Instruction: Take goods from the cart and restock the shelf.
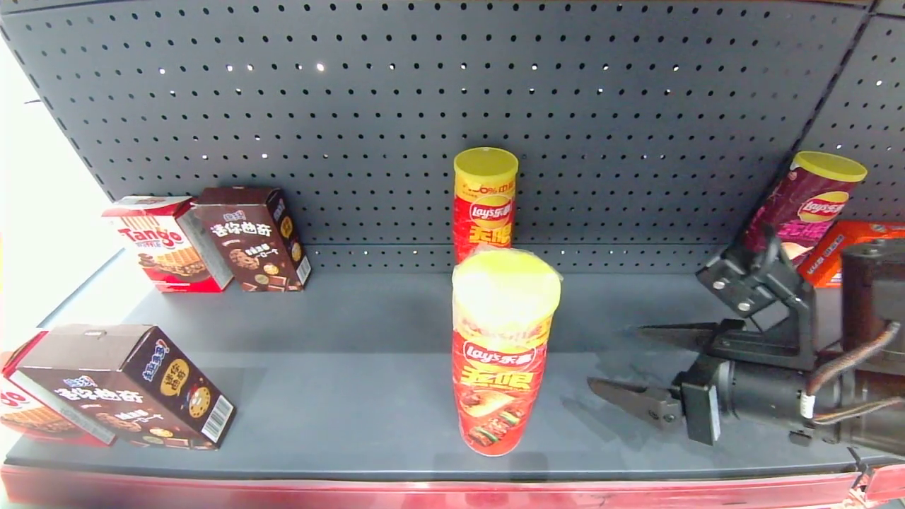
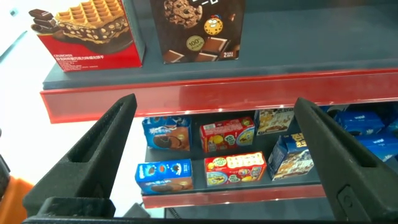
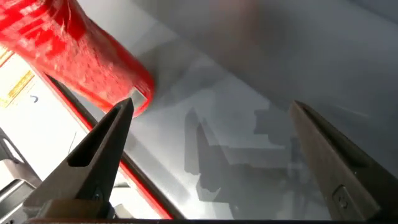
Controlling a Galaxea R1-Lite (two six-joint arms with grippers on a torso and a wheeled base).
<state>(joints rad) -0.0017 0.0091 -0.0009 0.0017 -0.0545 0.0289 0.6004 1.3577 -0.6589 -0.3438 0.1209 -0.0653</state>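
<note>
The right arm reaches in from the right side, low over the gray shelf (image 1: pixel 339 382). It lies almost flat and points left, at the front red chip can (image 1: pixel 500 367). This can stands up straight near the front edge of the shelf, in the middle.

A back red chip can (image 1: pixel 485 201) stands behind it, by the wall with holes (image 1: pixel 424 106). A purple chip can (image 1: pixel 806 201) leans at the far right, with an orange box (image 1: pixel 852 244) beside it. On the left sit a wafer box (image 1: pixel 166 244) and a chocolate cookie box (image 1: pixel 251 237), side by side. Closer to the front stands another cookie box (image 1: pixel 127 385), with a red box (image 1: pixel 25 413) just behind it. Nothing stands between the right arm and the front can.

The right gripper (image 1: pixel 617 359) is spread wide and holds nothing. Its tips are near the front can but do not touch it.

The left gripper (image 2: pixel 214 102) is lower, in front of the red shelf edge (image 2: pixel 249 93). It is spread wide too, with nothing in it. Past it, small snack boxes (image 2: pixel 230 149) sit on a lower shelf.
</note>
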